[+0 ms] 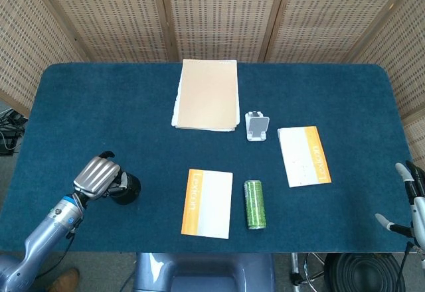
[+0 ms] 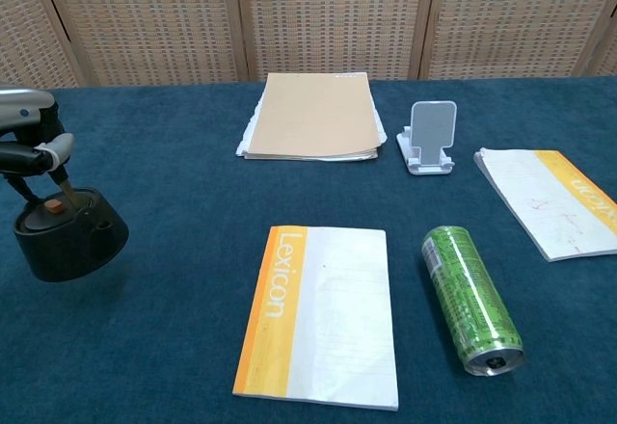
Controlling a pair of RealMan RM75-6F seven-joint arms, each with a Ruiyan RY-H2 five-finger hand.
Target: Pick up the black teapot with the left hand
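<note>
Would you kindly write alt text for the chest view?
The robot's left hand holds a black round teapot by its wire handle at the left of a blue-carpeted table; a green drink can lies right of an orange-and-white notebook.

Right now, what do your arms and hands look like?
My left arm is a shiny silver-blue tube with a bright blue band near the wrist. The left hand has a ridged silver back and dark fingers. My right hand shows pale grey fingers with black parts.

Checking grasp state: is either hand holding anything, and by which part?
The left hand holds the black teapot by its thin wire handle above the lid. The right hand holds nothing.
</note>
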